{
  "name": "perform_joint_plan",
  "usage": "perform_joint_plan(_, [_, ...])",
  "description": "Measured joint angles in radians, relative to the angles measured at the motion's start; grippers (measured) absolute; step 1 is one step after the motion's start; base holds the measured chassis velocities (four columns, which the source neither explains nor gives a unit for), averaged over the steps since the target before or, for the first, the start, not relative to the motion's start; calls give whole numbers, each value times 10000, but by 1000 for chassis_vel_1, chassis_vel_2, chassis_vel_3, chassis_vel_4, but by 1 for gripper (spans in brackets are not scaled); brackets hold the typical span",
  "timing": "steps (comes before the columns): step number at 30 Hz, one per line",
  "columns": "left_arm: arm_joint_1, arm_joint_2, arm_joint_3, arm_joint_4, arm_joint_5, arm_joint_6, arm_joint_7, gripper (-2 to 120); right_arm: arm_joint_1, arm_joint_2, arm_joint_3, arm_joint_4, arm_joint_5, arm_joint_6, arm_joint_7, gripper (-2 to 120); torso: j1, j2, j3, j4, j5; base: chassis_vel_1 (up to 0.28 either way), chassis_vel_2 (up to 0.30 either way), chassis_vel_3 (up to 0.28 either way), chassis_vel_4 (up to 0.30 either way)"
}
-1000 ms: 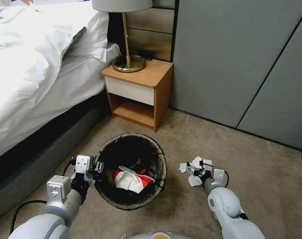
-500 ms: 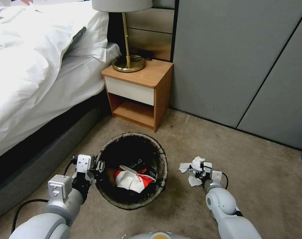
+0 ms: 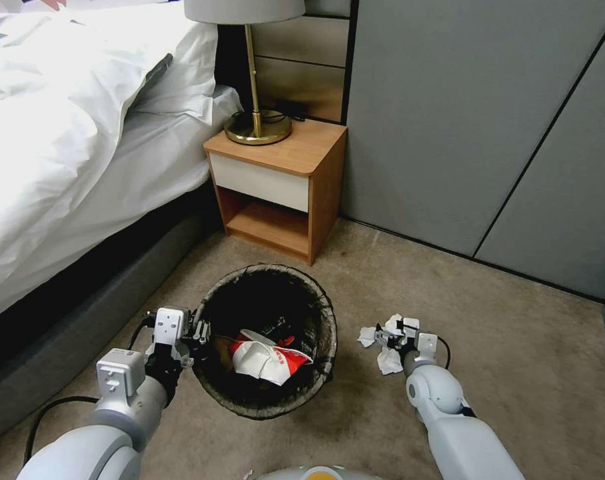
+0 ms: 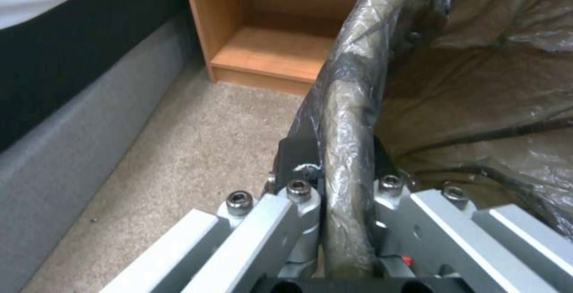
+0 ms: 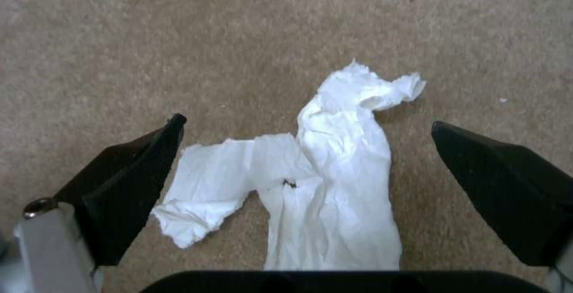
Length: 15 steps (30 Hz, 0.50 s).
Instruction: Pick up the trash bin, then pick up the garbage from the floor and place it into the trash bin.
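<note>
My left gripper pinches the rim of the bin, one finger outside and the other inside the bagged lip (the wrist view shows the dark liner squeezed between them). The bin holds a crumpled red-and-white cup and some darker scraps. My right gripper hangs low over a white tissue on the carpet, its fingers spread wide, one to each side of the paper and not touching it. The tissue lies just beside the bin, on my right. Behind the bin stands a nightstand carrying a lamp; the bed and its grey base flank my left arm closely. A grey wall closes off the far side. Open carpet extends to my right and beyond the tissue.
</note>
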Motion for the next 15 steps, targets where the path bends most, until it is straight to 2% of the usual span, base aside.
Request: perform_joint_plan(15, [-131,71,-32,193,-42,-46,22,1,480,52,-233,-1163,-28,324,14,99,0,1,0,0,0,0,0,0,0])
